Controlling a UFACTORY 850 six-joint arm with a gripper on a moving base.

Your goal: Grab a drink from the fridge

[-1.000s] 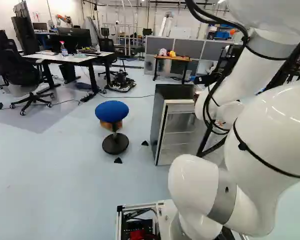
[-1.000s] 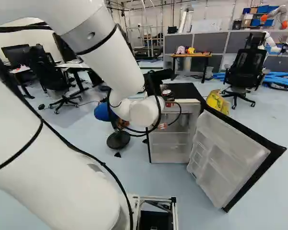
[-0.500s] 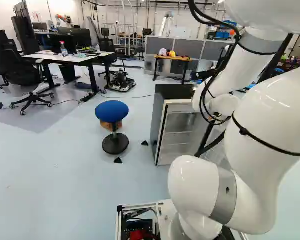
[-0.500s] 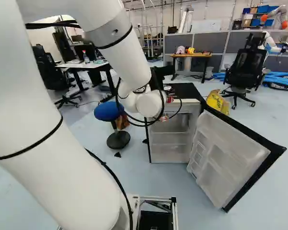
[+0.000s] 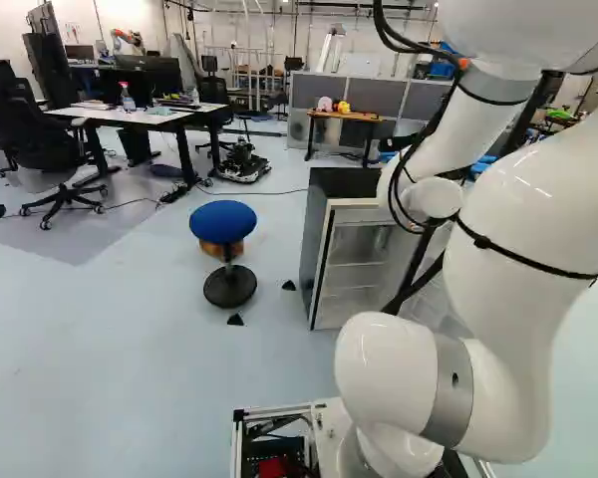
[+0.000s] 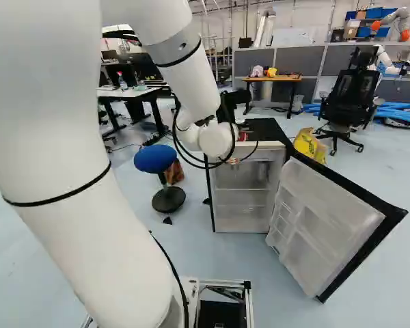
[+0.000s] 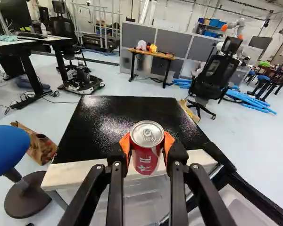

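The black two-fingered tool with orange pads (image 6: 242, 128) is closed on both sides of a red metal can with a silver top (image 7: 146, 157). The can appears upright near the front edge of the small black-topped fridge (image 7: 99, 127), though its clearance is hard to judge. The fridge's black-edged door (image 6: 328, 219) stands open.

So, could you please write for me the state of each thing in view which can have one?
Red can: held roughly upright; tab lies flat, looks unopened.
Hand: shut on the can, orange pads on both sides.
Fridge: standing upright, open.
Fridge door: swung wide open.
Blue stool: upright.
Black office chair: upright.
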